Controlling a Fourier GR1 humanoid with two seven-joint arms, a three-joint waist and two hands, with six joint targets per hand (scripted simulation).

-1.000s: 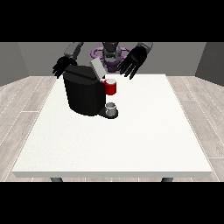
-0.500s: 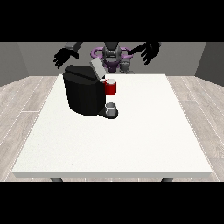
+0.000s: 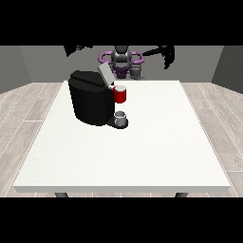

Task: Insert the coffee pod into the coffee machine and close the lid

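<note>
Black boxy coffee machine (image 3: 94,102), lid (image 3: 105,76) tilted up, stands on the large white table (image 3: 142,147). Red thing at the machine (image 3: 120,94); small grey thing (image 3: 121,116) on its base below. Both black hands raised well behind: view's left (image 3: 76,49), view's right (image 3: 167,53); finger state cannot be told.

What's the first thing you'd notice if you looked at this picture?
The big black coffee machine on the white table, left of the middle, with its lid tilted up. A red thing at the machine stands out, with a small grey thing just below. Behind the table the robot holds both arms up high.
</note>
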